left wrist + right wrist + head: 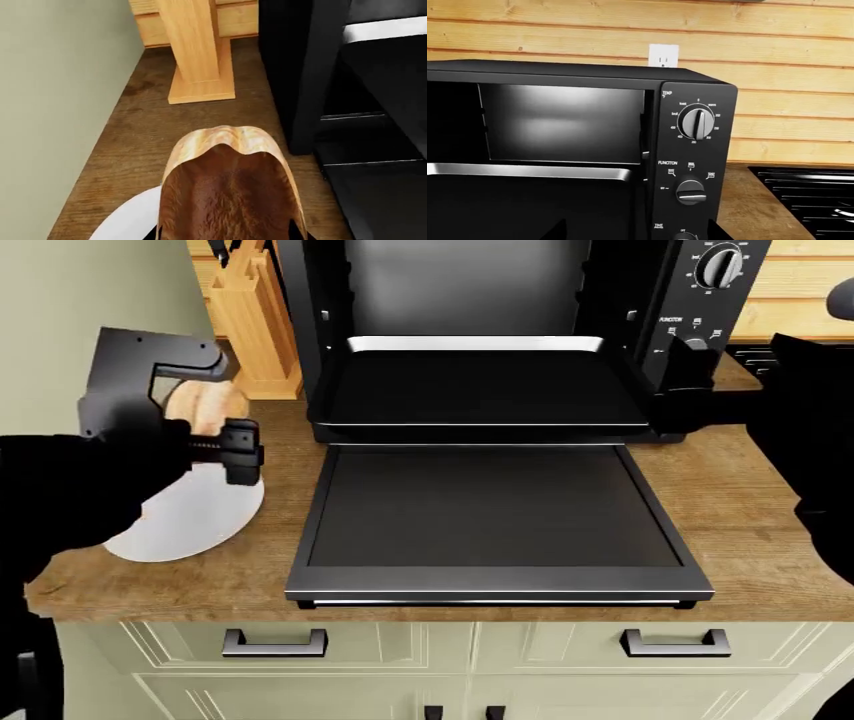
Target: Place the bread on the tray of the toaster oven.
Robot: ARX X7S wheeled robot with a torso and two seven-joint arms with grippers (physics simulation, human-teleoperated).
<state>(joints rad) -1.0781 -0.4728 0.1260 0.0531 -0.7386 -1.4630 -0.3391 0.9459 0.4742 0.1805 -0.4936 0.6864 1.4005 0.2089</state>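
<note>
My left gripper [220, 435] is shut on the golden-tan bread [198, 403], holding it above the white plate [180, 525] to the left of the toaster oven [694, 300]. In the left wrist view the bread [227, 190] fills the space between the fingertips. The black tray [481, 390] sits inside the oven behind the lowered door panel [487, 510], its pale rear edge toward the back of the cavity. My right gripper [681, 375] is open and empty at the oven's front right corner, facing the knobs [697, 123].
A wooden knife block [247, 320] stands behind the plate, by the oven's left wall [300, 75]. Black stovetop grates [807, 195] lie to the right of the oven. The wooden counter [747, 500] ends at a front edge above cabinet drawers [274, 642].
</note>
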